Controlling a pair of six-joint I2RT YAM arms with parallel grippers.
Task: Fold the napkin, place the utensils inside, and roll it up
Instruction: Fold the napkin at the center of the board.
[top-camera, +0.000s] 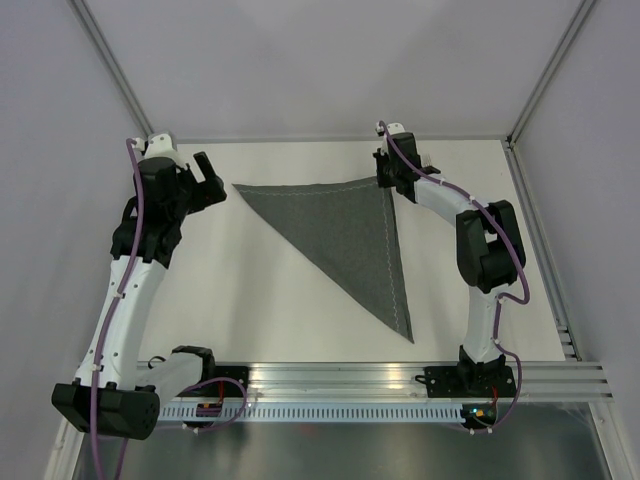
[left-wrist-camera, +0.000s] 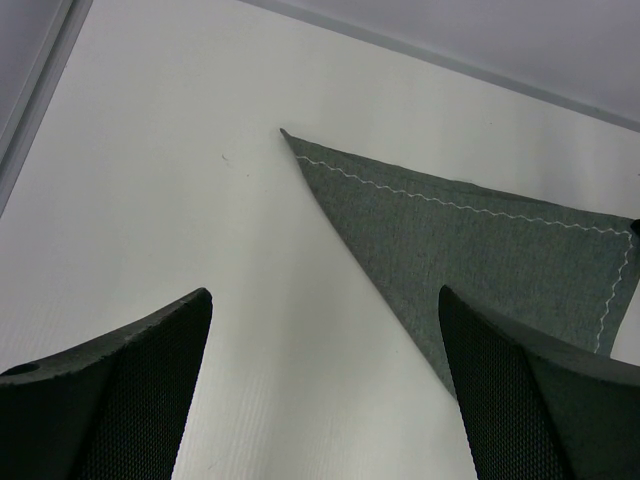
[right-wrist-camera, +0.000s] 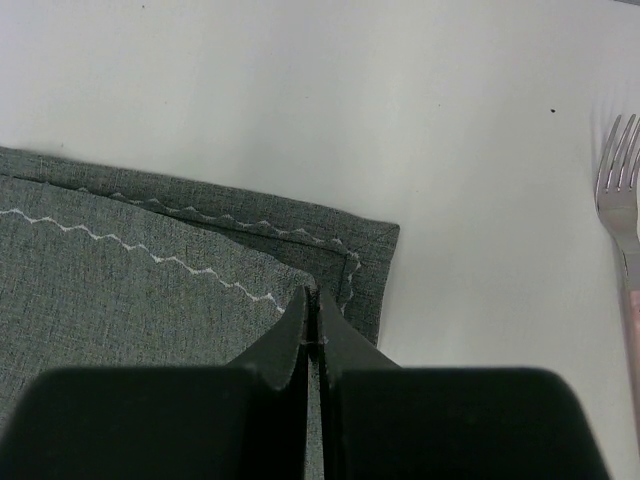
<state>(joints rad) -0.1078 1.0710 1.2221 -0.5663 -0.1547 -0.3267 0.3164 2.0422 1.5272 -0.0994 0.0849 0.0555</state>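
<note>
While the left pincer (left-wrist-camera: 323, 295) gapes wide beside the triangle-folded napkin (top-camera: 345, 235), the right pincer (right-wrist-camera: 312, 295) pinches its corner, fork (right-wrist-camera: 620, 190) nearby.

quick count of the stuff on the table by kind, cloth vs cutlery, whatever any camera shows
napkin, grey, folded into a triangle: 1
fork, seen best in the right wrist view: 1
total: 2

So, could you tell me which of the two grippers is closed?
The right gripper: its fingers are pressed together on the napkin's far right corner. The left gripper hangs wide open by the far left corner, touching nothing.
</note>
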